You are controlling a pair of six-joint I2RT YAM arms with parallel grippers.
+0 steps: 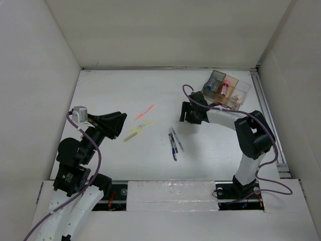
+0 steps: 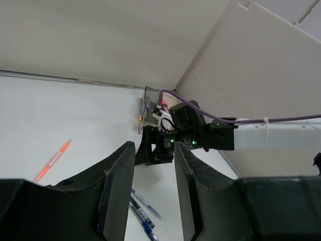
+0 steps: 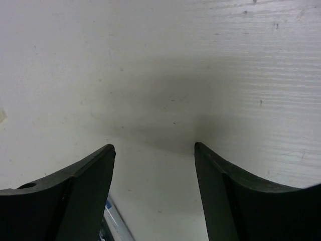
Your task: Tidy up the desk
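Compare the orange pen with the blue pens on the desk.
The orange pen lies alone; the blue pens lie bunched together. The orange pen slants toward the far right; the blue pens slant toward the far left. Both lie flat on the desk, outside the organizer.
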